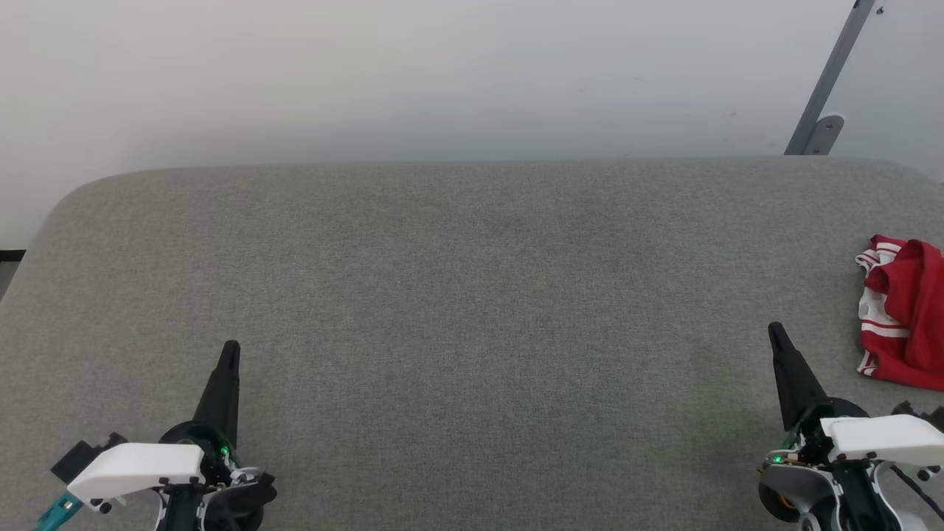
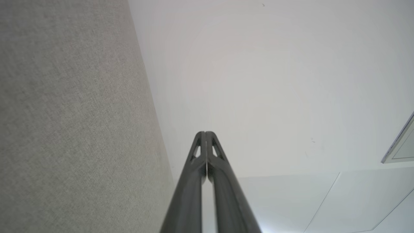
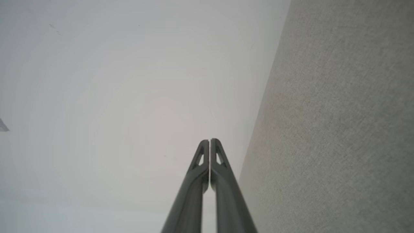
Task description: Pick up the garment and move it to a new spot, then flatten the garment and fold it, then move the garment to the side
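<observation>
Garment (image 1: 906,324): crumpled at the far right of the desk (image 1: 472,280), partly cut off by the right edge of the head view. We see red fabric bunched on top. White bands with thin red stripes run along its left side. It lies on the grey cloth surface and nothing is touching it.

Left tool (image 1: 231,346): at the lower left of the head view, with its dark fingers pointing toward the far wall (image 1: 369,74). It is well apart from the garment, with the wide bare middle of the desk between them. In the left wrist view the left tool (image 2: 205,133) has its two fingers (image 2: 190,187) pressed together at the tips, closed with nothing between them. The desk cloth is on the left of that view and the pale wall on the right.

Right tool (image 1: 774,328): at the lower right of the head view, tip leaning slightly left. The garment lies near it, to its right and a little farther back, and the two are not touching. In the right wrist view the right tool (image 3: 209,140) is closed tip to tip and grips nothing.

Neither tool's tip touches the cloth.

A grey strut (image 1: 830,81) leans along the wall at the upper right, and its foot is behind the desk's far edge.
</observation>
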Available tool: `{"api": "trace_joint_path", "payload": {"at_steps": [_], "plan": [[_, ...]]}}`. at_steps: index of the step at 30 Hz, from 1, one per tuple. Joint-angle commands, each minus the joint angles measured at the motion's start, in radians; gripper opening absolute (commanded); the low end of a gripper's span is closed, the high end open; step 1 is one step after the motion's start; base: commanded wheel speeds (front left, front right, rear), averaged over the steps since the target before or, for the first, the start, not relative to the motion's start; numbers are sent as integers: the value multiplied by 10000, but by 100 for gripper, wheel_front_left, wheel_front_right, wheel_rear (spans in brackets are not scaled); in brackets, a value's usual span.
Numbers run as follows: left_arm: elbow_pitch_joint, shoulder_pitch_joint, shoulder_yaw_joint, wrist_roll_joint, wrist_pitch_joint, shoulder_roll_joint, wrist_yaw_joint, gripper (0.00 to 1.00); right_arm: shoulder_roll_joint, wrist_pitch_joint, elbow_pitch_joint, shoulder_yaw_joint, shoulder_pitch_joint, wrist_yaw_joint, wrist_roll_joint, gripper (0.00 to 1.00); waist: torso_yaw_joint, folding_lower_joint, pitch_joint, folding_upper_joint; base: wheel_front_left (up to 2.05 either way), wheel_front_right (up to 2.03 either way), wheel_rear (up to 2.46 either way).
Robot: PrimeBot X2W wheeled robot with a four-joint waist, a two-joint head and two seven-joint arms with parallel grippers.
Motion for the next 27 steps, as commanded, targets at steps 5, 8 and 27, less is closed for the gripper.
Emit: {"api": "trace_joint_path", "payload": {"at_steps": [5,8,27], "plan": [[32,-215,36,-400,164,-58,3,0,95,132,53,-32,-160,4,412,0,-19,-1,-3,-1,0,0,0],[28,-201,37,-384,152,-52,3,0,85,114,53,-32,-134,2,375,0,-20,-1,-4,-1,0,0,0],[28,-202,41,-378,156,-53,3,0,85,113,52,-25,-133,4,378,0,-20,-1,-4,-1,0,0,0]]}}
